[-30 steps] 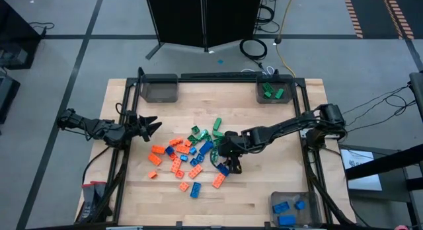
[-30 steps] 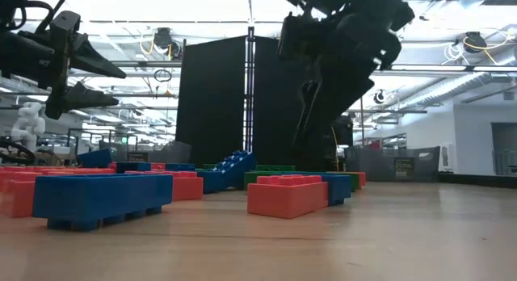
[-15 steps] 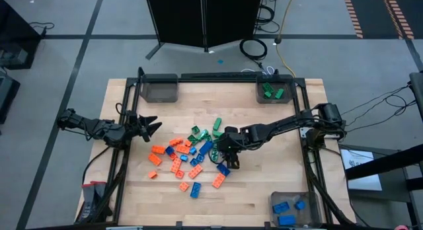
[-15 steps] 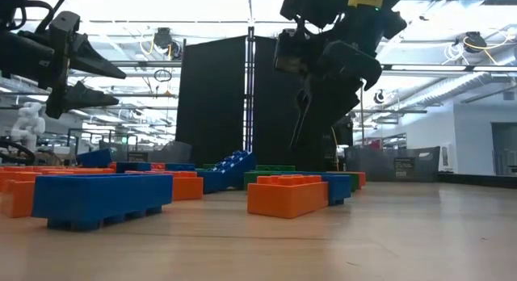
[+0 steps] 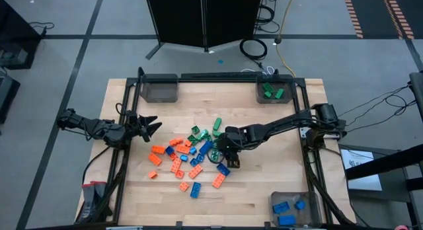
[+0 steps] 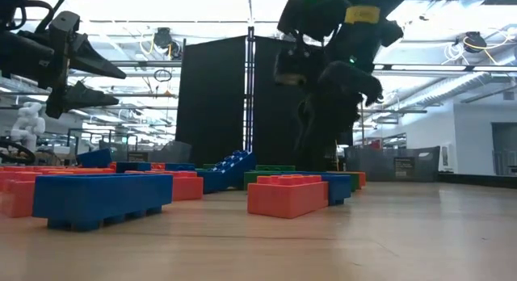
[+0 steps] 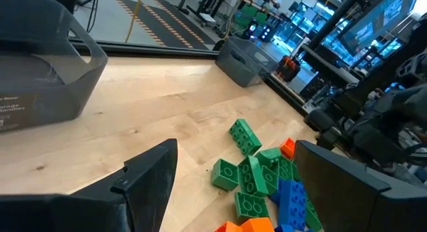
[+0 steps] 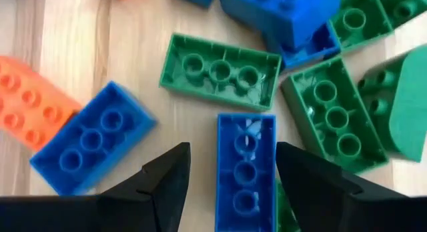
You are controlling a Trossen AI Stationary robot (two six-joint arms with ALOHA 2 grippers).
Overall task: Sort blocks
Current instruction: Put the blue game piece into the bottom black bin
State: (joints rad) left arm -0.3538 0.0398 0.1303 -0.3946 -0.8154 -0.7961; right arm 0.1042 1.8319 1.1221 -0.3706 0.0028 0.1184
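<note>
Orange, green and blue blocks (image 5: pixel 192 156) lie in a loose pile at the middle of the wooden table. My right gripper (image 5: pixel 225 158) hangs open over the pile's right side, pointing steeply down. In the right wrist view its fingers (image 8: pixel 167 182) stand on either side of a blue oblong block (image 8: pixel 245 175) without touching it. That block lies with its hollow underside up, next to green blocks (image 8: pixel 220 71). My left gripper (image 5: pixel 152 126) waits open above the table's left side, level, facing the pile (image 7: pixel 257 172).
A grey bin (image 5: pixel 160 90) stands at the far left. A second bin (image 5: pixel 272 91) at the far right holds green blocks. A third (image 5: pixel 289 207) at the near right corner holds blue ones. Black frame rails (image 5: pixel 305 157) run along the table's edges. Bare wood lies near front left.
My right gripper has sunk a little toward the pile and shifted slightly toward the table's far edge, its fingers as far apart as before. The blocks lie as they did.
</note>
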